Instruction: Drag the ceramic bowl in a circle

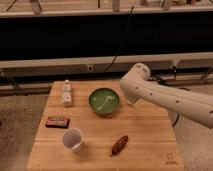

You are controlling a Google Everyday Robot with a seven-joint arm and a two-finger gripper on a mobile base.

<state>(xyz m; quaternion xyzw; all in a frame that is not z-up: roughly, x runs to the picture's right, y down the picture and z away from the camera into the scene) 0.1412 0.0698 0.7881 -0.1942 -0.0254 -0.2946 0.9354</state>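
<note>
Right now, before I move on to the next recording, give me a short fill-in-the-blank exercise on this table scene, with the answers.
1. The ceramic bowl on the wooden table is glazed ____.
2. The gripper, mostly hidden under the arm, is just off the bowl's ____ rim as the picture shows it.
3. The small bottle stands to the picture's ____ of the bowl.
4. Of the bowl and the plastic cup, the wider one is the ____.

Missing words: green; right; left; bowl.
</note>
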